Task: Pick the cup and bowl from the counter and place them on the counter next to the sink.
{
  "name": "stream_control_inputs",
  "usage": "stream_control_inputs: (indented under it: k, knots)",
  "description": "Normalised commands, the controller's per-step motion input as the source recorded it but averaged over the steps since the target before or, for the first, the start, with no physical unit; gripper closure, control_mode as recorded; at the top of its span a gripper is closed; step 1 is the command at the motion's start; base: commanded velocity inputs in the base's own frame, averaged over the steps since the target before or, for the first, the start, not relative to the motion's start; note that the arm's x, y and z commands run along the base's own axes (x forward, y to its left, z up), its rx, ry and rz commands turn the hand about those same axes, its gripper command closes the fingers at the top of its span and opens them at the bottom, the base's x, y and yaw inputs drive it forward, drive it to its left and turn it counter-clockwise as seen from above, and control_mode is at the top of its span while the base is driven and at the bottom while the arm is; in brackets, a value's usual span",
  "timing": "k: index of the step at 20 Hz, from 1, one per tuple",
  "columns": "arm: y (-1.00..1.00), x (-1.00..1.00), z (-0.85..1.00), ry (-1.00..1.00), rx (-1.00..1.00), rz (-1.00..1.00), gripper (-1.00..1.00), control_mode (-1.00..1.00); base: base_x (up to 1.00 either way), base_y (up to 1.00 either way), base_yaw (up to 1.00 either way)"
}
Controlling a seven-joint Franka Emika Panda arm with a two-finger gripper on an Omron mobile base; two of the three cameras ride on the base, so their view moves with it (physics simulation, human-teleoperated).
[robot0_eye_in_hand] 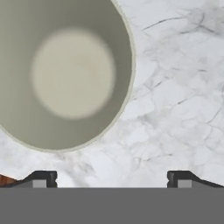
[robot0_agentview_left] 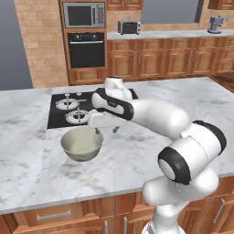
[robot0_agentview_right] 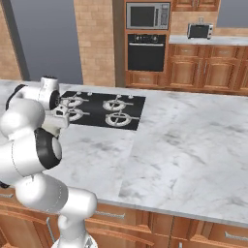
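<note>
In the left base view the bowl (robot0_agentview_left: 82, 144) sits on the white marble desk (robot0_agentview_left: 27, 155) at the left centre of the frame, just below the front edge of the black cooktop (robot0_agentview_left: 68, 109). Its grey-olive outside and pale cream inside both show, and it stands upright. The white arm rises from the lower right of that frame and bends toward the middle, so that the pincer (robot0_agentview_left: 106, 129) hangs at the bowl's upper right rim, its 2 fingers pointing down. Whether a fingertip touches the rim cannot be told from here.

In the hand view the bowl (robot0_eye_in_hand: 61, 72) takes up the upper left of the frame, seen from straight above, with its cream floor a pale round patch in the middle. Veined marble (robot0_eye_in_hand: 175, 96) covers the right half. The 2 dark fingertips (robot0_eye_in_hand: 41, 178) stand far apart at the bottom left and bottom right, and the pincer (robot0_eye_in_hand: 111, 179) is spread wide with nothing between its jaws; the bowl's rim lies above the gap, toward the left fingertip.

In the right base view the arm (robot0_agentview_right: 29, 145) fills the left side, the cooktop (robot0_agentview_right: 104, 110) lies at the upper centre, and the bare desk (robot0_agentview_right: 193, 145) spreads across the right.
</note>
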Motion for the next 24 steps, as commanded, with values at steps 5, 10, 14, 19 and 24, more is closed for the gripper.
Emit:
stream_control_inputs:
  k: [5,10,14,19,24]
  knots:
    - [0.0,0.28,-0.12,0.0,0.0,0.01,-1.0,-1.0,0.0,0.0,0.0]
    - [0.0,0.36,-0.27,0.0,0.0,0.02,-1.0,-1.0,0.0,0.0,0.0]
    - [0.0,0.26,-0.07,-0.02,0.0,0.01,-1.0,-1.0,0.0,0.0,0.0]
    - [0.0,0.02,0.0,-0.01,0.0,0.02,-1.0,-1.0,0.0,0.0,0.0]
    - [0.0,0.11,-0.06,-0.05,0.0,0.03,-1.0,-1.0,0.0,0.0,0.0]
